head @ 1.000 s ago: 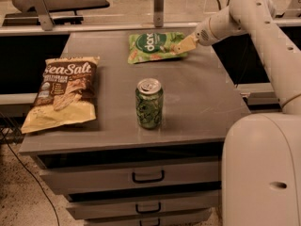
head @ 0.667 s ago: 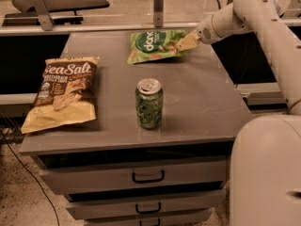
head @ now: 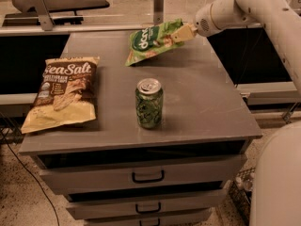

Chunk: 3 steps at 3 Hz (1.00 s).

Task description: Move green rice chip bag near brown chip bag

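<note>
The green rice chip bag is a light-green pouch with a dark green round logo. It hangs tilted above the far middle of the grey cabinet top, its lower left corner close to the surface. My gripper is shut on the pouch's right edge, reaching in from the upper right. The brown chip bag, with white "Sea Salt" lettering and a tan bottom, lies flat at the left side of the top, well apart from the pouch.
A green soda can stands upright in the middle of the cabinet top, in front of the green pouch and right of the brown bag. Drawers with handles are below. A metal post stands behind the far edge. My white arm fills the right.
The gripper has lifted the green pouch off the surface and carried it slightly left. The can and brown bag have not moved.
</note>
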Tool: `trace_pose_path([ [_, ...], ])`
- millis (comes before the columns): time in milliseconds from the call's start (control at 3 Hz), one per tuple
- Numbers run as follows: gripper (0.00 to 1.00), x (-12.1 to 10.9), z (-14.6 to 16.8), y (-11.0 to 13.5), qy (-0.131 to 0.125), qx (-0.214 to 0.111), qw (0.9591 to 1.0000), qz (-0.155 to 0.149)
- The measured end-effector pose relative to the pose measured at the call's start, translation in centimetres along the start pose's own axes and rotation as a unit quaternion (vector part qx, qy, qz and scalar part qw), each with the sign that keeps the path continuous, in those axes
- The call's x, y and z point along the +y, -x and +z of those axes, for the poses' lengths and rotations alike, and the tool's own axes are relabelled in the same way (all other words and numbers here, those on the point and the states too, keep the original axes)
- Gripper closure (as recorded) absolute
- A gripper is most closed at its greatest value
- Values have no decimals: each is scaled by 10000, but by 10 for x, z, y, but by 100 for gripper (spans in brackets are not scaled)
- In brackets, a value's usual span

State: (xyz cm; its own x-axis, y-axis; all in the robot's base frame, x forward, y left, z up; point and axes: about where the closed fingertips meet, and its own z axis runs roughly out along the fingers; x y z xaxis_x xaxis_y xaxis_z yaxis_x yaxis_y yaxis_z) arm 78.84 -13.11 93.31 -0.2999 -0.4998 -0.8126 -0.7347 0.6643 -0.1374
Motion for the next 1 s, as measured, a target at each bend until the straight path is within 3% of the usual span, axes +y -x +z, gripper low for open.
trace_pose_path([
  [333, 100, 28, 3, 23, 48, -95, 9999, -40],
  [1000, 100, 89, 40, 48, 488, -121, 9987, 79],
])
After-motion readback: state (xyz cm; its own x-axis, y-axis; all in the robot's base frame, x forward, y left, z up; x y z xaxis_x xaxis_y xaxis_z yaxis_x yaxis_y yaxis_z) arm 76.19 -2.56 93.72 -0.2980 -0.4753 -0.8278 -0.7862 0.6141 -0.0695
